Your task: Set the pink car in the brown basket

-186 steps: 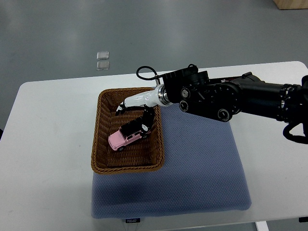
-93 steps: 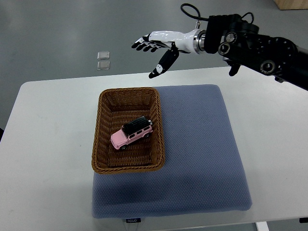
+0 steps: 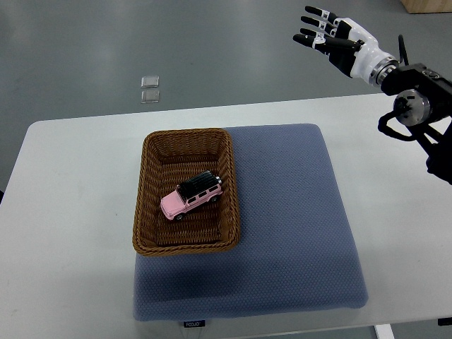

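Pink car [image 3: 191, 197] lies inside brown basket [image 3: 186, 245]; placing done. Right hand [image 3: 337, 39] empty, fingers spread, clear of table; next: retract.

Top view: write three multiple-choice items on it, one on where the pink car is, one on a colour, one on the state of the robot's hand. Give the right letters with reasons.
1. Where is the pink car?
A. Inside the brown basket
B. On the blue mat beside the basket
C. In the hand

2. What colour is the mat under the basket?
A. Red
B. Blue-grey
C. Yellow

3. What state is the right hand in?
A. Shut on the car
B. Resting inside the basket
C. Open, raised at the upper right, holding nothing

Answers:
1 A: the car lies on the woven floor, within the basket's walls.
2 B: the padded mat on the white table is blue-grey.
3 C: the fingers are spread and hold nothing, far from the basket.
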### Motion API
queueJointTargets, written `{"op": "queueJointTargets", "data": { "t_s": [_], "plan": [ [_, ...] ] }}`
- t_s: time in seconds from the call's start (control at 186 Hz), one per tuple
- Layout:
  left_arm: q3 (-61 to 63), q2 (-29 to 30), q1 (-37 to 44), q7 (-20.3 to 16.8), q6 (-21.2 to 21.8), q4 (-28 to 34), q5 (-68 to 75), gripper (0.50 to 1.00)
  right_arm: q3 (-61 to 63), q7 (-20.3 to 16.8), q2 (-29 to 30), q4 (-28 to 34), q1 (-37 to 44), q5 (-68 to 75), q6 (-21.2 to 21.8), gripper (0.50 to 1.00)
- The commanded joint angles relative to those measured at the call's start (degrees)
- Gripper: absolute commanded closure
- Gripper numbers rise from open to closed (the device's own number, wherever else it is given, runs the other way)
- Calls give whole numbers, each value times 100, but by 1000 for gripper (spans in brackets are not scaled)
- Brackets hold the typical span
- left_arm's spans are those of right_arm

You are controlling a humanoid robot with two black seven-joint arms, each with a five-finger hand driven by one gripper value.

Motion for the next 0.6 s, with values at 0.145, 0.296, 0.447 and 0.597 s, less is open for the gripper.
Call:
{"op": "queueJointTargets", "data": {
  "t_s": [0.145,0.296,0.447,0.597],
  "plan": [
    [0,0,0,0,2,0,-7,500,126,451,319,-217,-468,1134,-402,599],
    [9,0,0,0,2,0,2,500,258,407,372,-402,-548,2022,-429,597],
    [17,0,0,0,-6,-9,2,500,240,336,574,-472,-574,2259,-464,597],
    [17,0,0,0,2,0,2,500,223,363,662,-657,-583,2233,-517,595]
  ]
}}
